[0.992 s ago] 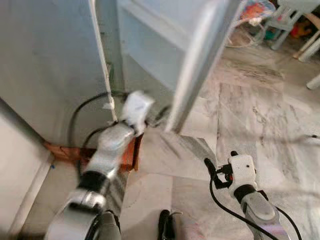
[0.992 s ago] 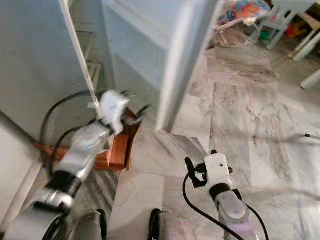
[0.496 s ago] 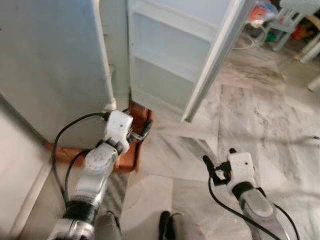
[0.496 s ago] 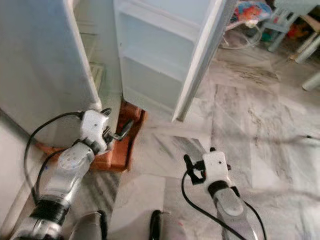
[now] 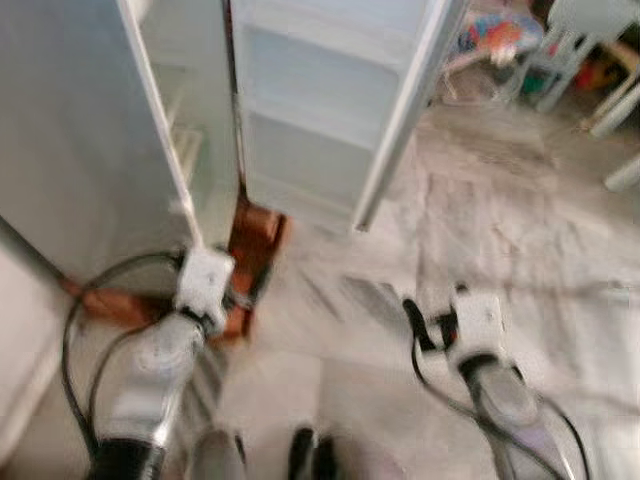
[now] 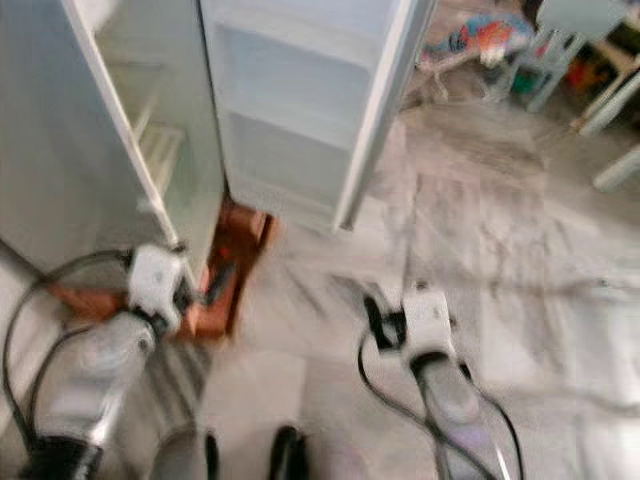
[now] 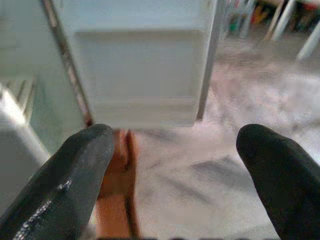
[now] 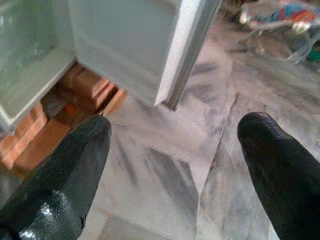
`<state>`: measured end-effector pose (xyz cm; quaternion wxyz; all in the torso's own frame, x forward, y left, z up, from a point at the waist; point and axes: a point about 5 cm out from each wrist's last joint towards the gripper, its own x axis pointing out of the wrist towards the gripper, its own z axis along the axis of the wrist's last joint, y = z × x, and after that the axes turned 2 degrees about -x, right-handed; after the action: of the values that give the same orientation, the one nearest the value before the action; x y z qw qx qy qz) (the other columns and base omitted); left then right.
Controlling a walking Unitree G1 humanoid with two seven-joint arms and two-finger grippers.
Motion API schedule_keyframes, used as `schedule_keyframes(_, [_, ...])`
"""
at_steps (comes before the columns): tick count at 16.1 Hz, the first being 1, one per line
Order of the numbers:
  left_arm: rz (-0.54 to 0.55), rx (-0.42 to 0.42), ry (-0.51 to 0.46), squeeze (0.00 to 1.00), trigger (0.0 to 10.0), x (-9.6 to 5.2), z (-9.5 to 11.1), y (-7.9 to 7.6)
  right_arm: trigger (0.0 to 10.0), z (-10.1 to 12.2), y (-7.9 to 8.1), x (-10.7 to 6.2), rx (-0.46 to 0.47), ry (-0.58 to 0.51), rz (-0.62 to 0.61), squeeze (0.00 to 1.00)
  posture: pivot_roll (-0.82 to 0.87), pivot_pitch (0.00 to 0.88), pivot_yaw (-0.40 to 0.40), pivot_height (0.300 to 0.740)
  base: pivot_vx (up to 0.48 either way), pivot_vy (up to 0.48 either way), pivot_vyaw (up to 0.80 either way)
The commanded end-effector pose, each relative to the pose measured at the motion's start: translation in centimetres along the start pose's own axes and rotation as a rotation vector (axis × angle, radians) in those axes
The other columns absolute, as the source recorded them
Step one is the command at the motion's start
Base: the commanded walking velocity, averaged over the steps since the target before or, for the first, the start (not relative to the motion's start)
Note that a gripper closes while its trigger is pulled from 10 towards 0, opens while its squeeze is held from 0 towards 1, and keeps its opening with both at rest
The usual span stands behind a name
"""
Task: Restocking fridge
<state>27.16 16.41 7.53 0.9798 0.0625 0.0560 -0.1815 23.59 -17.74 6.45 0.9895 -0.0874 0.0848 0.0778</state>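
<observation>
The fridge [image 5: 90, 140] is now standing open at eleven o'clock, its door [image 6: 300, 110] having swung wide toward twelve since a second ago, so the inside shelves are showing and loading is becoming possible. The left gripper [image 7: 175, 165] is dropping back from the door edge toward nine o'clock near the brick base [image 5: 250, 255], fingers [image 7: 65, 185] spread and carrying nothing. The right gripper [image 8: 175, 170] is hanging at four o'clock over the floor [image 5: 520, 230], also spread and carrying nothing.

Fridge door [image 5: 330, 100] swung wide, its edge ahead between both jaw sets. Brick plinth [image 7: 116, 185] low, just past left fingers [image 7: 60, 190]. Marble floor [image 8: 165, 170] beyond right fingers [image 8: 280, 175]: open run, nothing blocking.
</observation>
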Motion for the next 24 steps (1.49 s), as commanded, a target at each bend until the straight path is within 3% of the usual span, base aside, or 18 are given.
schedule_keyframes(1, [0.008, 0.006, 0.014, 0.00, 10.0, 0.0, -0.3, -0.3, 10.0, 0.2, -1.2, -0.2, 0.003, -0.016, -0.061, 0.00, 0.05, 0.141, -0.099, 0.740, 0.000, -0.472, 0.00])
schedule_keyframes(4, [0.098, 0.015, 0.053, 0.00, 10.0, -0.9, -0.9, 1.2, 10.0, 0.9, -0.6, 0.2, 0.016, -0.044, -0.072, 0.00, 0.07, 0.144, -0.095, 0.740, 0.000, -0.461, 0.00])
schedule_keyframes(7, [0.131, 0.036, 0.064, 0.00, 10.0, -0.8, -0.8, 1.8, 10.0, 0.9, -0.4, 0.4, 0.019, -0.053, -0.074, 0.00, 0.07, 0.142, -0.094, 0.740, 0.360, -0.305, 0.00])
schedule_keyframes(18, [0.151, 0.055, 0.063, 0.00, 10.0, 0.1, -0.6, 1.3, 10.0, 1.2, -0.4, 0.6, 0.017, -0.068, -0.088, 0.00, 0.07, 0.142, -0.094, 0.740, 0.468, 0.000, 0.00])
schedule_keyframes(22, [0.121, 0.076, 0.038, 0.00, 10.0, 0.4, 0.3, 0.4, 10.0, 1.4, -0.6, 0.9, -0.006, -0.079, -0.082, 0.00, 0.10, 0.152, -0.080, 0.740, 0.480, 0.000, 0.00])
schedule_keyframes(24, [0.100, 0.127, 0.015, 0.00, 10.0, 1.3, 0.8, -0.3, 10.0, 2.3, -0.9, 1.4, -0.012, -0.106, -0.094, 0.00, 0.09, 0.155, -0.078, 0.740, 0.480, 0.000, 0.00])
